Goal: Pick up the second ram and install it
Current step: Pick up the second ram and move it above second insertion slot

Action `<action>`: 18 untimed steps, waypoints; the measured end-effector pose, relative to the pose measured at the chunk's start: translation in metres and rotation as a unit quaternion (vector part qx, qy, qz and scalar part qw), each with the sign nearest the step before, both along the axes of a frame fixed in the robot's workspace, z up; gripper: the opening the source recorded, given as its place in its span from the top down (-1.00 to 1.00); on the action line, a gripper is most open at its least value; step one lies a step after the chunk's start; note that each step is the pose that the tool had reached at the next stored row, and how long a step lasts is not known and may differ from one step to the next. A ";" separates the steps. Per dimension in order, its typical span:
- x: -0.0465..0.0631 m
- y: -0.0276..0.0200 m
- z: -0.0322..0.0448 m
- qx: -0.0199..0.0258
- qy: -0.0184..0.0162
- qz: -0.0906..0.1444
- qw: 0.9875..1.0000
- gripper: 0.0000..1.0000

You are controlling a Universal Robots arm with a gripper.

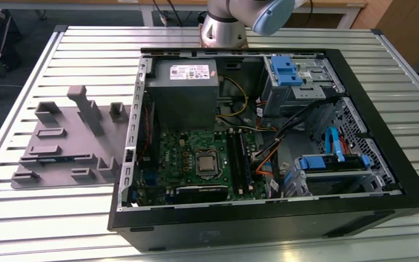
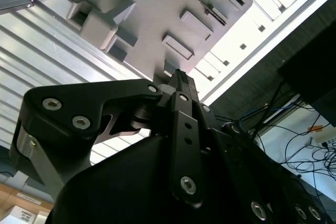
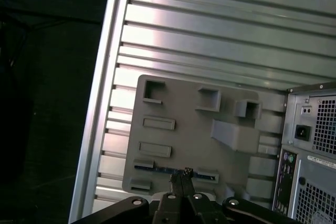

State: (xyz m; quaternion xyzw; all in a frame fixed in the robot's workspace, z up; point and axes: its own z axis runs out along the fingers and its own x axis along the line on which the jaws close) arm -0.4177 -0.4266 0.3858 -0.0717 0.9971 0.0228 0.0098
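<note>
The second ram [image 3: 164, 170] is a slim blue stick lying on edge between two small supports of the gray holder tray [image 3: 184, 129]. In the exterior view it shows as a thin blue strip [image 1: 58, 159] on the tray [image 1: 64, 147], at the exterior view's left of the open computer case. My gripper [image 3: 182, 176] hangs well above the tray, and its tips are off to one side of the stick. The fingers [image 2: 178, 80] are pressed together and hold nothing. The green motherboard [image 1: 195, 161] lies inside the case, with dark memory slots [image 1: 240, 158] beside the processor socket.
The black computer case [image 1: 268, 218] lies open on a slatted metal table [image 1: 85, 49]. Inside are a power supply [image 1: 184, 90], blue drive brackets [image 1: 289, 71] and loose cables [image 1: 268, 158]. The arm's base [image 1: 222, 30] stands behind the case. The table edge [image 3: 100, 103] drops to dark floor beside the tray.
</note>
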 end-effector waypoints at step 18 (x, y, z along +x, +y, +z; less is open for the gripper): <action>0.000 0.0000 0.0000 0.000 0.000 0.024 1.000 0.79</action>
